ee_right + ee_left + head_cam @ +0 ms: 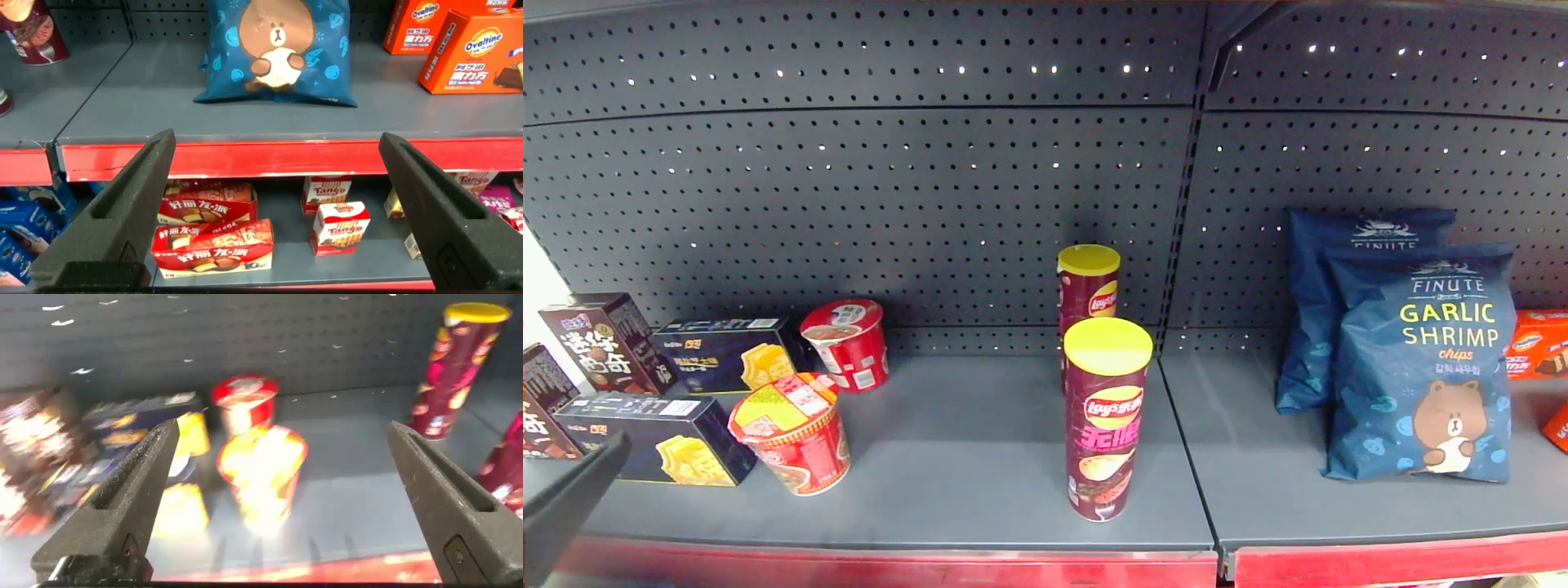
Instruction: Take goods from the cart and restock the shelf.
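A dark perforated back panel [890,204] rises behind a grey shelf [980,457] with a red front edge. Near the middle of the shelf two maroon chip cans with yellow lids stand upright, the front can [1104,425] just before the rear can [1088,290]. To the left are two red noodle cups, the near cup [792,433] tilted and the far cup [848,343] behind it. Beside them lie two dark blue boxes, one in front [662,437] and one behind [727,353]. On the right two blue chip bags lean upright, the front bag [1421,367] overlapping the rear bag [1319,310]. Two orange boxes [1535,343] sit at the far right edge.

The left gripper [282,431] hangs before the noodle cups, fingers spread wide and holding nothing. The right gripper [276,140] is level with the red edge below the front bag, likewise wide apart and empty. A lower shelf [286,220] under it holds red and white boxes.
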### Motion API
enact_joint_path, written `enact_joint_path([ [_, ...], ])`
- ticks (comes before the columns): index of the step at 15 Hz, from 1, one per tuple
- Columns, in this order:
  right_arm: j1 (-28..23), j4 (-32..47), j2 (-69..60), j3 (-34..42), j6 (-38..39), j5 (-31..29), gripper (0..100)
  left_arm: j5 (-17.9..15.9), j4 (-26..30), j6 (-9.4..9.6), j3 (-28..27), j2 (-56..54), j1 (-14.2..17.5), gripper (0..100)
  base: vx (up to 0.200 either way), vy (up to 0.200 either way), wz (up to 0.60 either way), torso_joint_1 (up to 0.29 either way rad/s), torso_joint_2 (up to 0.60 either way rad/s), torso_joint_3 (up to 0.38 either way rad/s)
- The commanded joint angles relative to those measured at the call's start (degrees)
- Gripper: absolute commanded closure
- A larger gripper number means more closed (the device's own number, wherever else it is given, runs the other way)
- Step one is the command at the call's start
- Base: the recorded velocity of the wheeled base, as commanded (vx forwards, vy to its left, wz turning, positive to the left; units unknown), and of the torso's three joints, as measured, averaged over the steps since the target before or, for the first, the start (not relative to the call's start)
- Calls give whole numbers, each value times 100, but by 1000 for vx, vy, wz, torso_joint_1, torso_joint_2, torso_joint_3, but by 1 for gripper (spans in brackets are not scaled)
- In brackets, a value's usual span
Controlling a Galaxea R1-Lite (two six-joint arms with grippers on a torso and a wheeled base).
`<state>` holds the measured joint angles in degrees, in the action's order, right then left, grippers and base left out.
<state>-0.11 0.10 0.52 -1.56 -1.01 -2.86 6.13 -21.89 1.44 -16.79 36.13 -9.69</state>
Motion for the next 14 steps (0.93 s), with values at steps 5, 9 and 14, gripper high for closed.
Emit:
enact_joint_path([
  [5,2,-10,9,7,13,-21,0,565,2585,-311,633,-3042,187,0,0,0,0,0,0,0],
  [9,2,8,9,-2,-39,374,0,433,1926,-364,1670,-3042,187,0,0,0,0,0,0,0],
  [14,2,17,9,-11,84,366,0,-51,1952,-381,1670,-3042,187,0,0,0,0,0,0,0],
])
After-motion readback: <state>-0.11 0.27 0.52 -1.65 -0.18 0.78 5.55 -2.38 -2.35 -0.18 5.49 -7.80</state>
